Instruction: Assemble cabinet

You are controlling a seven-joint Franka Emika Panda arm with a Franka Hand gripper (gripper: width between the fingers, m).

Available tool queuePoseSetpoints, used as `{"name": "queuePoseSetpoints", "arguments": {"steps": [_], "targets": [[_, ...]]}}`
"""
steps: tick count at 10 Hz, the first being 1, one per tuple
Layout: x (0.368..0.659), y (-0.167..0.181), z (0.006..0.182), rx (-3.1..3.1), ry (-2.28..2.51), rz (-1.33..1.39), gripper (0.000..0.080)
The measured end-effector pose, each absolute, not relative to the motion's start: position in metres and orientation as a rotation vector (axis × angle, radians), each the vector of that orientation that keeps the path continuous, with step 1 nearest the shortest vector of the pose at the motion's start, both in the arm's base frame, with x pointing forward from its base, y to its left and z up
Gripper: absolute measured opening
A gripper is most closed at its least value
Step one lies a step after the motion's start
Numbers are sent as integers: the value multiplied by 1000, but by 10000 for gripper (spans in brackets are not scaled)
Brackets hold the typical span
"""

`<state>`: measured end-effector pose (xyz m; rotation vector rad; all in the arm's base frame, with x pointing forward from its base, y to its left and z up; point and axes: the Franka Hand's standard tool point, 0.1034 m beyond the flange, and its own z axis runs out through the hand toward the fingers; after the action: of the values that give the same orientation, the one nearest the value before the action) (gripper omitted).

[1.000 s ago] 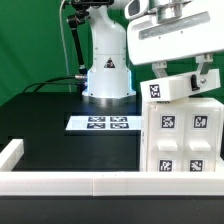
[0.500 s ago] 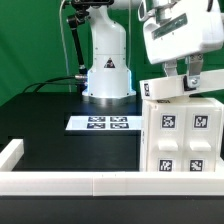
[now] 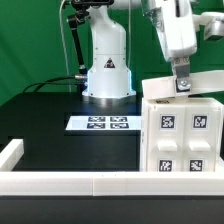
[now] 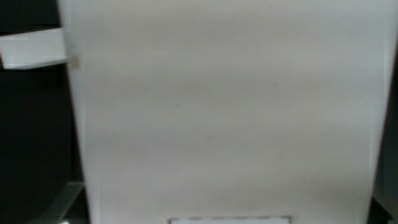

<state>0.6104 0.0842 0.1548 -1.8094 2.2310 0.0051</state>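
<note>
On the exterior view's right, at the near part of the black worktop (image 3: pixel 55 140), the cabinet (image 3: pixel 180 140) is seen as a large white box. Four black-and-white tags are shown on its near face. A flatter white block (image 3: pixel 158 90) is laid across the top of the box and appears tilted, touching it.

The tool (image 3: pixel 182 82) is lowered from above onto the middle of this block, and a small tag is visible below and to the left of the fingers. The fingers are set partly open at the block, and the block is clamped between them.

Further to the exterior view's left, reaching the cabinet's left edge in the view, the marker board (image 3: pixel 100 123) is lying flat on the worktop, just before the white robot base (image 3: pixel 107 75). A low white border rail (image 3: pixel 70 182) is placed along the near edge.

Nearly the whole wrist view is filled by a plain white surface (image 4: pixel 222 110); whether it belongs to the block or to the box cannot be decided. A small white piece (image 4: pixel 32 48) is seen beside it, against the dark worktop.
</note>
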Motion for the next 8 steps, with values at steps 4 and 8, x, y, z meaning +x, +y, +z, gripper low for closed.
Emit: {"name": "queuePoseSetpoints", "arguments": {"steps": [4,8], "targets": [[610,86,155,-1585,2369,74,623],[612,91,172,-1619,2292,70,796]]}}
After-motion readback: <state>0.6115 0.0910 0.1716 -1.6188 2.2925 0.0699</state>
